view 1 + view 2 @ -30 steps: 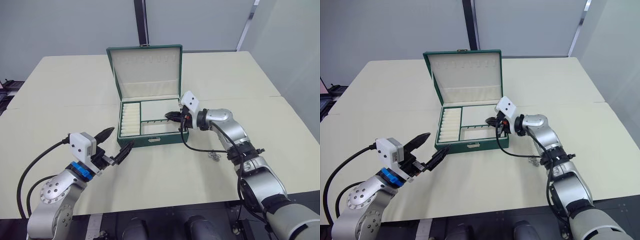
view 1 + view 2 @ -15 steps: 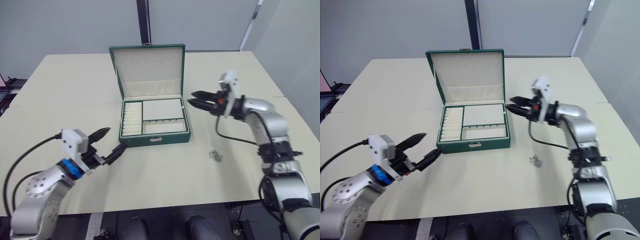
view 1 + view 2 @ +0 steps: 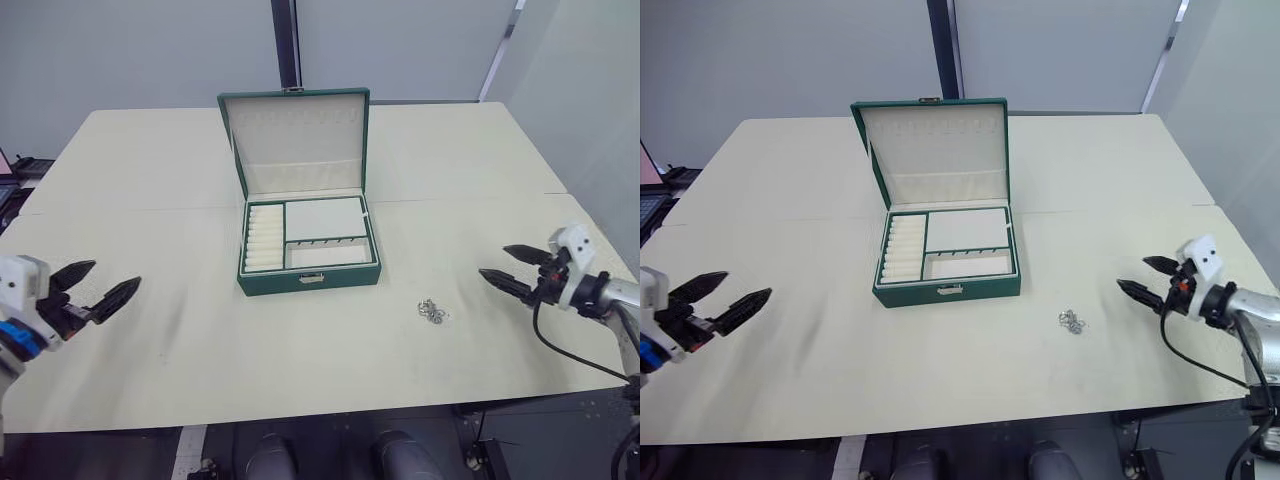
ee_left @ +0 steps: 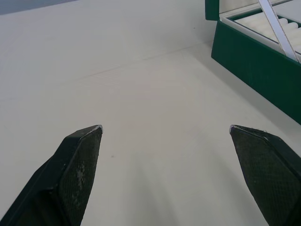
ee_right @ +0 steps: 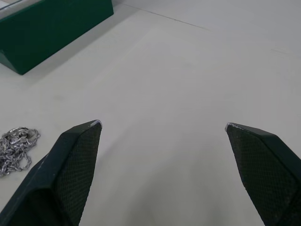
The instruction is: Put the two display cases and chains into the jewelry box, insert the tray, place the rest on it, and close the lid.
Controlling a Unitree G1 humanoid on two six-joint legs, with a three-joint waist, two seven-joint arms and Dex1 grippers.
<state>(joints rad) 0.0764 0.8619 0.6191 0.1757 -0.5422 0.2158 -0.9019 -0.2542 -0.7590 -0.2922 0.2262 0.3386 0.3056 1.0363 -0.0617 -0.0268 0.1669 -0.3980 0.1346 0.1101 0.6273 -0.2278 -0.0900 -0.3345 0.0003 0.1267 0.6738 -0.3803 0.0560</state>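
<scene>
Both grippers, left gripper [image 3: 95, 288] and right gripper [image 3: 510, 268], are sitting spread wide and empty; the chain [image 3: 431, 311] is lying ahead of the right one, and its loose links are probably slipping out of a pinch

Left gripper [image 3: 98, 284], at the end of a low-held arm with a white wrist block and a blue ring behind it, has its two black fingers [image 4: 77, 162] spread wide with nothing between them. Right gripper [image 3: 1148, 278], white wrist housing and black cable behind, likewise has its fingers [image 5: 75, 160] parted and bare.
</scene>
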